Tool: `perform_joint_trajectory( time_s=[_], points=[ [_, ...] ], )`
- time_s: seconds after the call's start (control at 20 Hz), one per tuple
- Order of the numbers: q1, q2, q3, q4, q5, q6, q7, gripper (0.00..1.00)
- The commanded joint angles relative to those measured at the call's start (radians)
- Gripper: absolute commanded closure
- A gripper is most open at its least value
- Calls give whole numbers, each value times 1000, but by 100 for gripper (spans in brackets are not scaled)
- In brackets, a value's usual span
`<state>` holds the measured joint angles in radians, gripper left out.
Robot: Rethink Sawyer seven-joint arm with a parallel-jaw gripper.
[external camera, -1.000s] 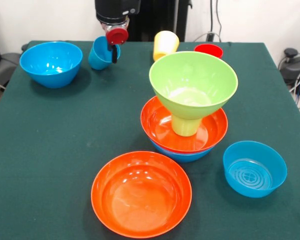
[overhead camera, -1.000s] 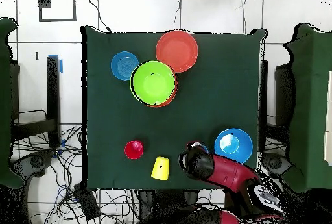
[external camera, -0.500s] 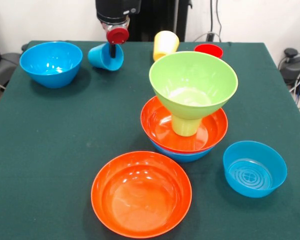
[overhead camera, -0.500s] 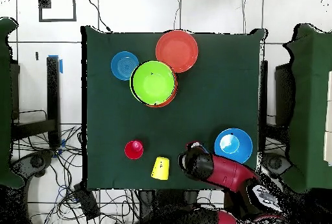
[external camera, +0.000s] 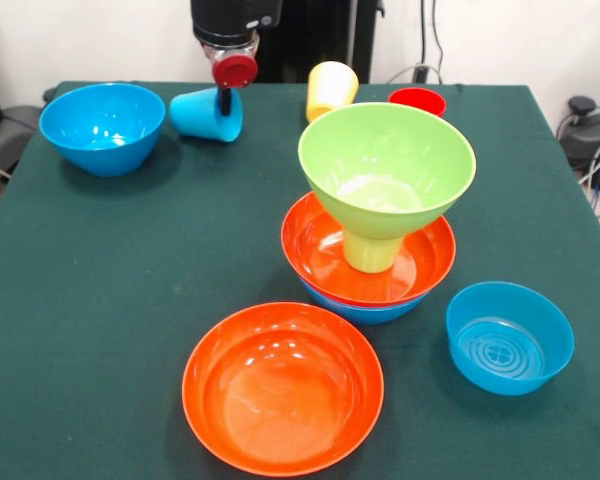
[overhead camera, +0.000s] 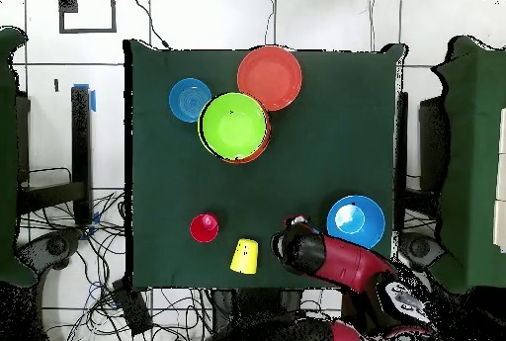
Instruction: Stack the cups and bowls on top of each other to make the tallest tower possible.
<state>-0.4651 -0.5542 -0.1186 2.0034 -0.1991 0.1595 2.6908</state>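
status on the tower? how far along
Partly built. Done: the tower stands four pieces high, blue bowl at the bottom, orange bowl, green cup, green bowl on top. In hand: the gripper is at the blue cup, which is tipped on its side; whether it is gripped is unclear. Left: that cup, the yellow cup, the red cup and three loose bowls.

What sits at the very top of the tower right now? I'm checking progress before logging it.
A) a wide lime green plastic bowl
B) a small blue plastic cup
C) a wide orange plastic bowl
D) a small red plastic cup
A: the wide lime green plastic bowl is the highest piece, resting on the lime green plastic cup inside the orange plastic bowl, with nothing above it.
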Motion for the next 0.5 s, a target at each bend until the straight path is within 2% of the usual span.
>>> perform_joint_trajectory(
  time_s=[0.05, 0.2, 0.35, 0.5],
  points=[
    [16, -8, 62, -58, -36, 80, -45, 100],
    [5, 2, 70, -71, -22, 130, -55, 100],
    [26, 24, 54, -58, -25, 77, -24, 100],
    [44, 21, 33, -59, -27, 79, -18, 100]
  ],
)
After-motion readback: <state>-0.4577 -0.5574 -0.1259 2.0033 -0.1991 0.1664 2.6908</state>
